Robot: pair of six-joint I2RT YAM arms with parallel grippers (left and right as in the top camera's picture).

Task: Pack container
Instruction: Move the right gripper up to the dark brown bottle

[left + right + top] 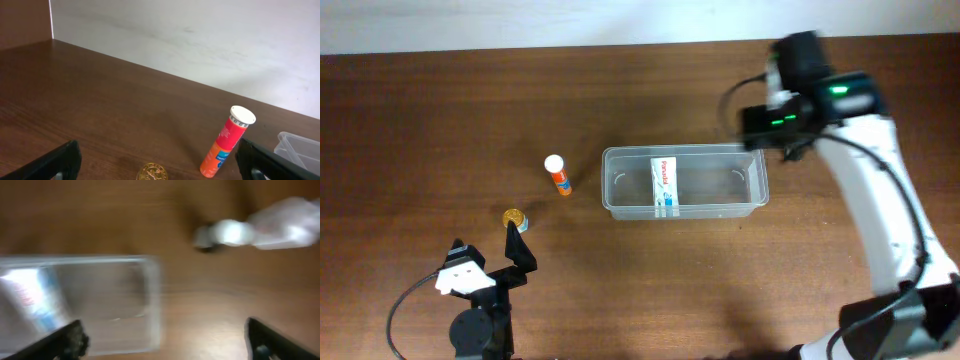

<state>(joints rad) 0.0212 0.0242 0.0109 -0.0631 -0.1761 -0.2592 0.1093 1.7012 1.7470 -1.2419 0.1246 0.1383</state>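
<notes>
Spread wide and gripping nothing, my left end effector (157, 145) is held up over the near left part of the counter (420, 130). Just ahead of its fingers is a small round thing with a gold top (152, 172), which neither finger touches. Farther out and a little to the right, an orange tube with a white cap (227, 142) stands upright. A corner of the container (700, 150) just shows at the right edge of the left wrist view.

From overhead, the container sits near the middle of the counter, long side running left to right, well apart from my left arm. A white packet with blue print (663, 183) lies flat inside it, left of centre, and the right half of the tub floor is bare.

My right end effector (164, 325) is also open, fingers far apart and empty, above the counter just off the container's right short end. The right wrist view is blurred. A pale object (225, 232) lies beyond, and I cannot tell what it is.
</notes>
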